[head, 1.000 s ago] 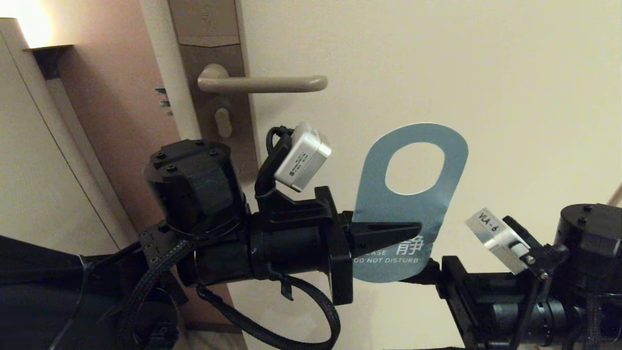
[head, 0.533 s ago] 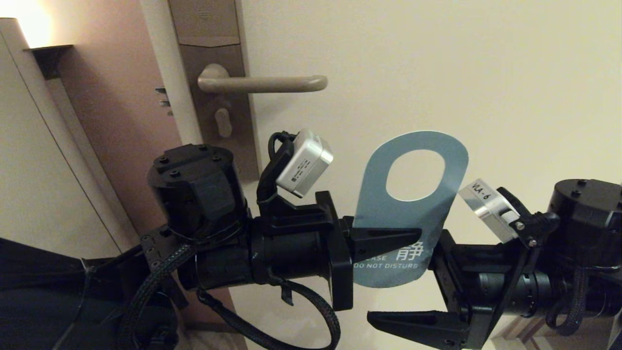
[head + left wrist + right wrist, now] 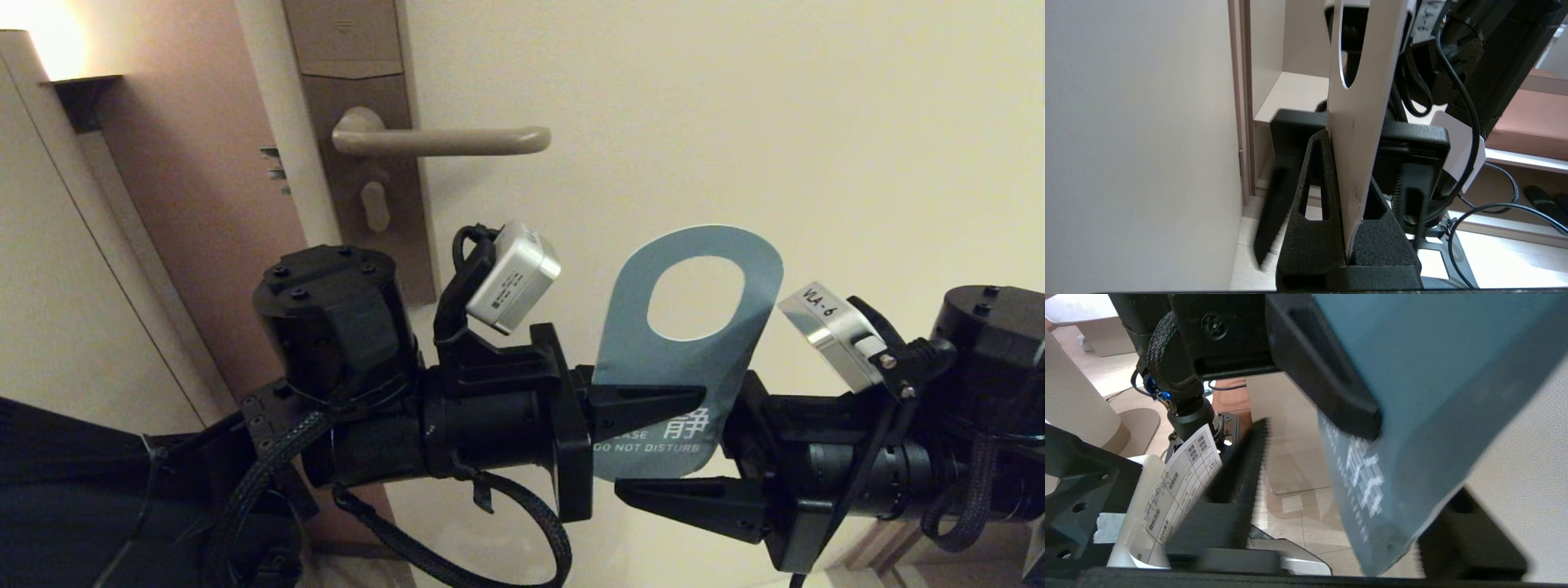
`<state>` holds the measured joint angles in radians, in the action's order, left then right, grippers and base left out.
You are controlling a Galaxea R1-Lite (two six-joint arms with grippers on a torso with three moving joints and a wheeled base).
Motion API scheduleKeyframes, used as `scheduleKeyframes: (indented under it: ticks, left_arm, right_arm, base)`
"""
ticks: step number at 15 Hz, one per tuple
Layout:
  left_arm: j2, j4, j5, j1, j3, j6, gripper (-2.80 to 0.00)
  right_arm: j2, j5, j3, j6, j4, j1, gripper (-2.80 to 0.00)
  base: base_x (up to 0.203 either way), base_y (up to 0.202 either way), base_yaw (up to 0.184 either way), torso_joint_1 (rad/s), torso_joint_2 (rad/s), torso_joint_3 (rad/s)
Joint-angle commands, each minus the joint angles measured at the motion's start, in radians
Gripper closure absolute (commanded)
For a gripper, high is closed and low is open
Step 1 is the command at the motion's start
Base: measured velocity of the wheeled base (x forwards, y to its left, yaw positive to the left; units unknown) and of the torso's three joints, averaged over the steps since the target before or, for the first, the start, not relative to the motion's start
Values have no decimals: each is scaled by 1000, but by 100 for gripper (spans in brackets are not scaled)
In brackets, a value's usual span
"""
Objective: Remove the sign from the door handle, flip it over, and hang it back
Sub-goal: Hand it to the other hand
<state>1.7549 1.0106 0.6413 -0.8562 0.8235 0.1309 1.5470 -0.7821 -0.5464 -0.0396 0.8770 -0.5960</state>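
The blue face of the sign [image 3: 678,367] reads "DO NOT DISTURB" under a partly covered "…EASE" and a white Chinese character, while the silver camera block [image 3: 829,343] on the right wrist bears "VLA-6".

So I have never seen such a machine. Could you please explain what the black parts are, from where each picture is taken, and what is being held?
The black parts are the two arms of a robot, each ending in two fingers. The wide picture comes from a camera on the robot's head, facing a door. The two close pictures come from cameras on the wrists, behind the fingers.

The left gripper is shut on the sign, a flat card with an oval hole. Its blue side, reading "DO NOT DISTURB", faces the head camera; the left wrist view shows its white side.

The right gripper comes from the other side. Its fingers stand on both sides of the card's lower end, not yet closed on it.

The door handle, above and to the left, is bare.
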Motion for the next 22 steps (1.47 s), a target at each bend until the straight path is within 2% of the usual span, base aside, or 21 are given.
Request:
scheduleKeyframes:
  ticks: [1, 13, 14, 22]
  left_arm:
    - [2, 6, 3, 2, 3, 1, 0]
    - [32, 7, 5, -3, 39, -4, 0]
    - [31, 6, 4, -4, 36, -6, -280]
    - [-16, 8, 3, -5, 0, 1, -280]
  right_arm:
    - [-7, -5, 2, 0, 5, -1, 0]
    - [-23, -9, 16, 0, 7, -39, 0]
    - [-25, -9, 17, 0, 7, -39, 0]
    - [-42, -3, 48, 3, 7, -33, 0]
  base:
    - [0, 0, 0, 0, 0, 0]
    - [0, 0, 0, 0, 0, 0]
    - [0, 0, 0, 0, 0, 0]
    - [0, 0, 0, 0, 0, 0]
